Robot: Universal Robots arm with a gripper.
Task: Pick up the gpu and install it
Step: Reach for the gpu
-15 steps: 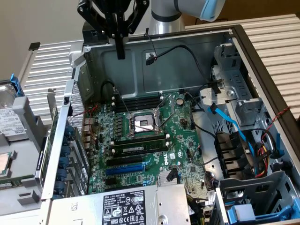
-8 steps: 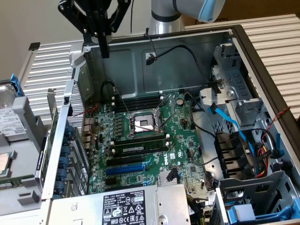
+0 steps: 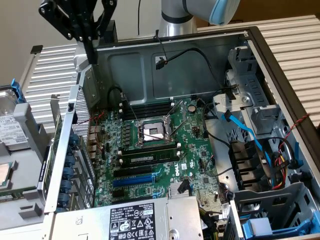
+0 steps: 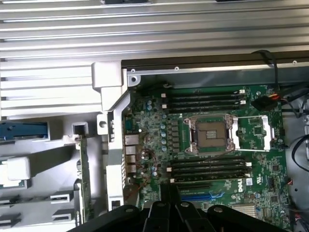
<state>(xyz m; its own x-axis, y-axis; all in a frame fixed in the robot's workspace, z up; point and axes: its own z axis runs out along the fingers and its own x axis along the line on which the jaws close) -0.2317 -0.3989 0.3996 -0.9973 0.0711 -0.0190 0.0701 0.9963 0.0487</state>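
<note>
1. Fingers (image 3: 91, 50): clenched together on nothing, hanging high over the back corner of the open computer case (image 3: 150, 70), toward the exterior view's left.
2. Gpu (image 4: 85, 179): judged to be the thin green board standing on edge in the grey holder (image 4: 53, 159), just outside the case's rear wall, with a silver piece at one end. Cannot tell shroud or fan from this edge-on angle, so named with some doubt.
3. Well apart from the fingers; not yet lifted, not yet seated.
4. Inside the case: green motherboard (image 3: 165, 150) lying flat, blue expansion slot (image 3: 132, 181) bare, silver power supply (image 3: 130, 220) just beside that slot.
5. Handling, as a judgement: light and stiff, with no give under a pinch; fragile at the fan blades, at the small parts on the board and along the contact edge.
6. Best hold, as a judgement: across the long sides of shroud or board, near the middle for a level hang; clear of fan hub and contact edge.
7. Probably slippery on smooth plastic and thin bracket metal; calls for a firm pinch, short of crushing.
</note>
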